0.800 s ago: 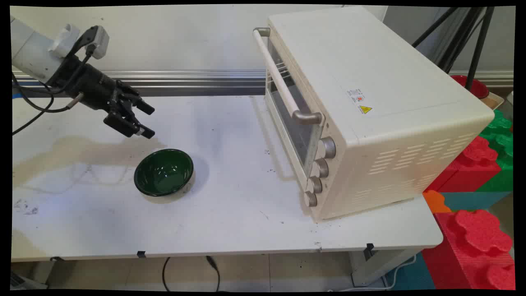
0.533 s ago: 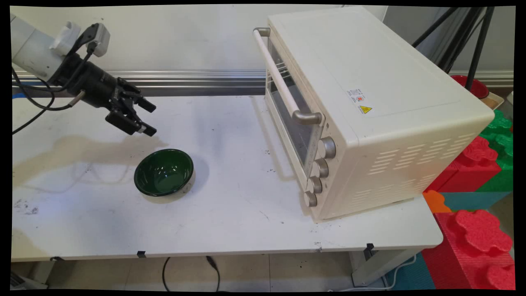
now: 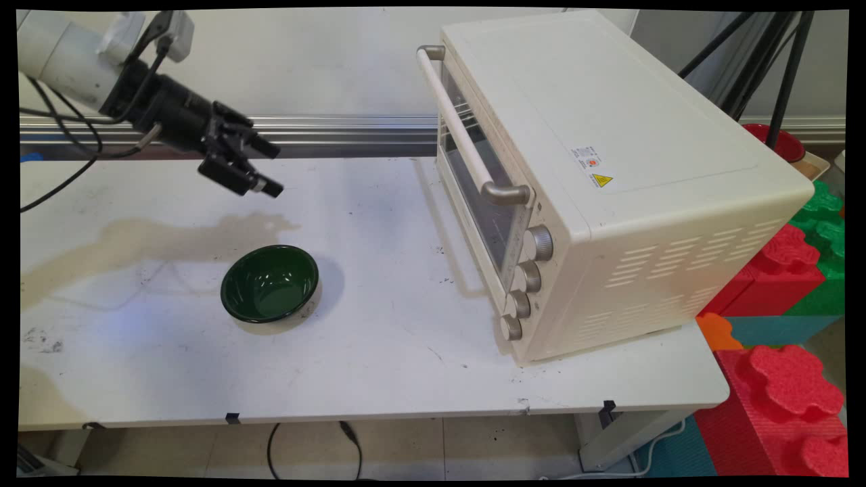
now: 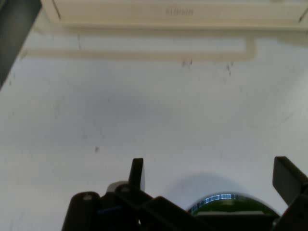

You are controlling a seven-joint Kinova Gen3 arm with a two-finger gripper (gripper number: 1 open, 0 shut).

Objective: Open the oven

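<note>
Green bowl [image 4: 230, 204] — half hidden behind tool [image 4: 211, 175]

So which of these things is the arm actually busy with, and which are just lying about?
Around the hand:
black two-finger gripper, open, holding nothing
dark green round bowl, nearest it

Just lying about:
cream metal toaster oven, door shut
red and green foam blocks off the table

I saw robotics lab: white Kinova arm [image 3: 61, 54] over scuffed white table [image 3: 379, 352], toaster oven [image 3: 609, 176] as prop, foam blocks [image 3: 791, 379], tripod legs [image 3: 778, 61] beside.
</note>
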